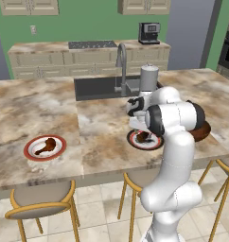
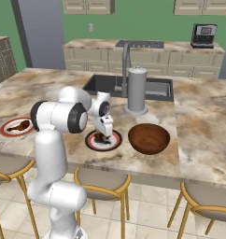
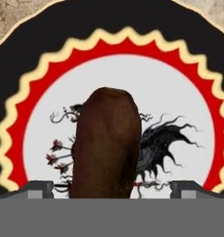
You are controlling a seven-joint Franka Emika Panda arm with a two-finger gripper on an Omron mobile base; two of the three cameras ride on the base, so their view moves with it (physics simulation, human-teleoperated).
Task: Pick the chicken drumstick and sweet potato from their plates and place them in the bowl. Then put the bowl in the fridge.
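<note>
Step one: sweet potato (image 3: 107, 143) pick. Claw (image 2: 104, 134) is low over the black-rimmed plate (image 2: 92, 142) with jaws wide apart, holding nothing; hand view shows the potato lying between the two finger tips (image 3: 38, 189). Next: drop slightly, close, lift, carry to the bowl (image 2: 149, 138) just beside the plate. Drumstick (image 1: 45, 146) waits on the red-rimmed plate (image 1: 31, 151) further along the worktop (image 1: 102, 137)

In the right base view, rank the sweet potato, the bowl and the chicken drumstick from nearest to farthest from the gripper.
1. sweet potato, right below the gripper, on the black-rimmed plate.
2. bowl, on the view's right.
3. chicken drumstick, far on the view's left.
</note>
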